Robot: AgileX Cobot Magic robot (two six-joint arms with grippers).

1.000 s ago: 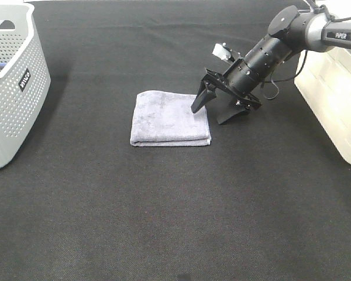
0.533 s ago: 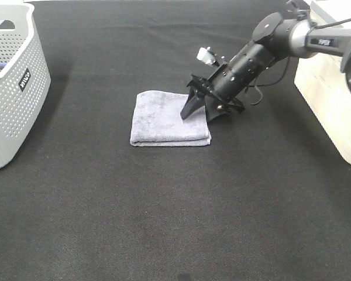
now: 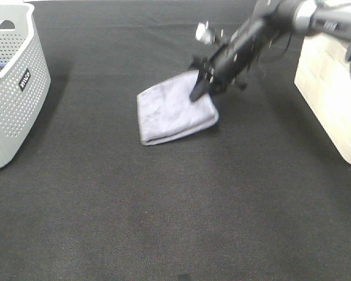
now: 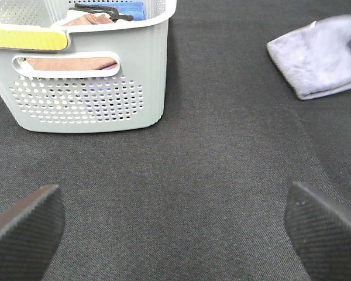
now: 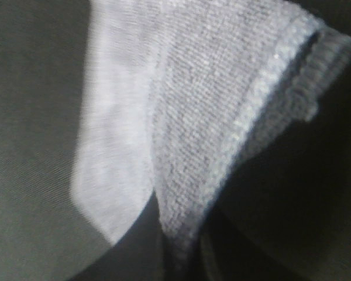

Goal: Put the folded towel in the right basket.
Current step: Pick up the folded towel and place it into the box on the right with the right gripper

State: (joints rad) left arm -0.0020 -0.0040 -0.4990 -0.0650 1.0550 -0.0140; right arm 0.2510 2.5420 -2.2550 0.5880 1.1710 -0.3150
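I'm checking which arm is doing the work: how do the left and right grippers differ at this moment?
The left gripper is open and holds nothing; the right gripper is shut on the folded towel. The left gripper hangs over bare black mat near the grey basket; the right gripper is at the towel's corner, which looks raised off the mat. Both are dark-coloured.

We see the towel [image 3: 171, 114] as soft grey terry cloth, its looped pile rough up close. The tabletop [image 3: 164, 211] wears matt black woven fabric. The left basket [image 3: 11, 105] is smooth grey perforated plastic; the right basket [image 3: 332, 99] looks like pale plastic under glare. On the left end effector [image 4: 175, 228] the pads [image 4: 23, 225] are matt black, finely textured.
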